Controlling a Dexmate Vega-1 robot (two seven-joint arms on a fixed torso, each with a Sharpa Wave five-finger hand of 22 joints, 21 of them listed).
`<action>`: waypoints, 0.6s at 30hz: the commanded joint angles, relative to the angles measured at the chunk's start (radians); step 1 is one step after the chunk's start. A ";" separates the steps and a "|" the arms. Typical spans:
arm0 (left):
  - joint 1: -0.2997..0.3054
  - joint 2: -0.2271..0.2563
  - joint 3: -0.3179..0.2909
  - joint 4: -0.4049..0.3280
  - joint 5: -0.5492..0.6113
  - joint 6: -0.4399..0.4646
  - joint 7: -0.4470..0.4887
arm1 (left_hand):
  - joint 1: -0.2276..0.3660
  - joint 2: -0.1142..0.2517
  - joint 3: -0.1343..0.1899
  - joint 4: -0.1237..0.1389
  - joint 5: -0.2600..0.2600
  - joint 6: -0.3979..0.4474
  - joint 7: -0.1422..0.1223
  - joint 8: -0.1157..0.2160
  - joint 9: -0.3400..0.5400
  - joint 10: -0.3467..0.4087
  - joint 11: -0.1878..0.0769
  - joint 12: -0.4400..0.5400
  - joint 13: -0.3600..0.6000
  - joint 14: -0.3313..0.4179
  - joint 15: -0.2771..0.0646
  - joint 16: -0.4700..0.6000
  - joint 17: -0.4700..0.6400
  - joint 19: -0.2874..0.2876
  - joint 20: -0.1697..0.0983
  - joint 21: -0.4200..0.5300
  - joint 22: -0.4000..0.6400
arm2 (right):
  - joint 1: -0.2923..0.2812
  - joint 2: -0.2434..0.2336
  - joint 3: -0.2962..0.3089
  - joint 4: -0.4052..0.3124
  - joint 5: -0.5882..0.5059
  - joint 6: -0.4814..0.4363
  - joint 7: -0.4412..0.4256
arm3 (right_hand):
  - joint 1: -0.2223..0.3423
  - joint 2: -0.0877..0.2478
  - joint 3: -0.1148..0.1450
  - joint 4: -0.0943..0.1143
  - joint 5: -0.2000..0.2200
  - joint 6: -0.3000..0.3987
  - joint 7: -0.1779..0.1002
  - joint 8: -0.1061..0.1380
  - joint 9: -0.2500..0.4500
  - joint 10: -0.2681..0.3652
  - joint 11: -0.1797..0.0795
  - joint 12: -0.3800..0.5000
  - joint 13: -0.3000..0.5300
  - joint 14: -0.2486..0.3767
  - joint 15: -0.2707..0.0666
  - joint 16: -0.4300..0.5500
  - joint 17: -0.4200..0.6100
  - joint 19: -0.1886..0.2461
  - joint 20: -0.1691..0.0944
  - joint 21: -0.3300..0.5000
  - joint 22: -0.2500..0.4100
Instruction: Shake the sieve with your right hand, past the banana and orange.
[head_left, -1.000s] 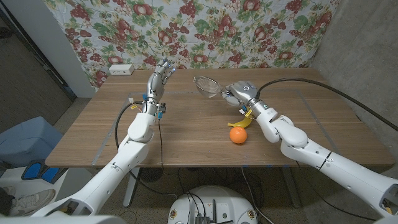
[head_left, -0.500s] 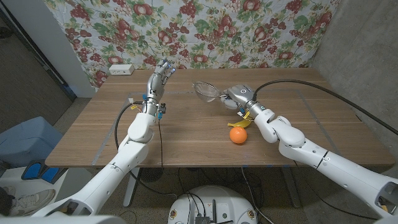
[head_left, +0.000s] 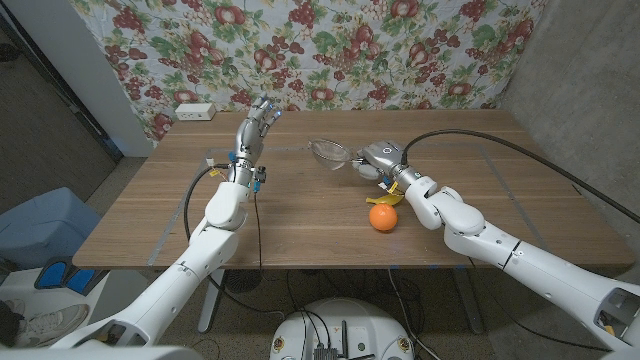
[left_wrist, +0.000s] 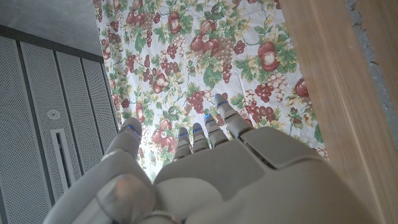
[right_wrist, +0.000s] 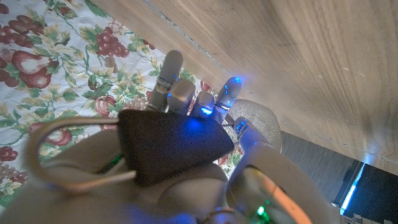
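A metal mesh sieve (head_left: 327, 152) hangs just above the far middle of the wooden table (head_left: 300, 215), its bowl pointing left. My right hand (head_left: 378, 160) grips its handle. In the right wrist view the sieve's mesh bowl (right_wrist: 256, 118) shows past my right hand (right_wrist: 180, 155). Just in front of that hand lie a yellow banana (head_left: 392, 195) and an orange (head_left: 382, 216). My left hand (head_left: 258, 122) is raised over the table's far left, fingers apart and holding nothing. My left hand (left_wrist: 205, 168) shows against the cloth in the left wrist view.
A flowered cloth (head_left: 330, 50) hangs behind the table. A white box (head_left: 194, 111) sits at the far left corner. A black cable (head_left: 480, 135) arcs over the right half of the table. A grey wall (head_left: 590, 90) stands to the right.
My right hand has lowered the sieve and carried it slightly left; its bowl sits lower over the table than a second ago. The left arm, banana and orange have not moved.
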 joint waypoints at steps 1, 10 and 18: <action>-0.013 -0.003 0.000 0.022 -0.014 -0.001 -0.013 | -0.007 -0.001 0.012 0.001 -0.003 0.000 -0.007 -0.001 0.000 -0.004 0.000 0.003 0.002 -0.003 -0.022 0.001 0.000 0.005 0.003 -0.001 0.001 | 0.031 0.021 -0.031 0.036 -0.003 -0.015 0.049 | 0.000 0.004 0.005 -0.007 -0.004 -0.001 0.010 0.007 0.001 0.008 -0.003 -0.005 -0.002 -0.001 -0.090 0.004 0.003 0.003 -0.070 -0.001 -0.001; -0.024 -0.004 0.002 0.038 -0.023 -0.005 -0.026 | -0.009 -0.002 0.014 0.000 -0.003 -0.001 -0.008 -0.001 0.000 -0.006 0.000 0.003 0.002 -0.005 -0.021 0.001 0.000 0.005 0.004 -0.001 0.001 | 0.044 0.026 -0.047 0.057 -0.003 -0.020 0.056 | 0.008 0.006 0.007 -0.014 -0.008 -0.002 0.007 0.005 -0.009 0.017 -0.005 -0.014 -0.010 0.006 -0.090 0.007 0.003 0.005 -0.068 0.001 0.000; -0.027 -0.004 0.002 0.045 -0.028 -0.011 -0.033 | -0.012 -0.003 0.016 0.000 -0.003 -0.002 -0.009 -0.001 0.000 -0.005 -0.002 0.003 0.002 -0.005 -0.022 0.001 0.000 0.004 0.005 -0.001 0.001 | 0.054 0.028 -0.063 0.063 -0.011 -0.028 0.073 | 0.046 0.003 0.009 -0.055 -0.016 0.012 0.013 -0.009 -0.051 0.043 0.008 -0.033 -0.036 0.023 -0.088 0.012 0.003 0.014 -0.069 0.008 0.000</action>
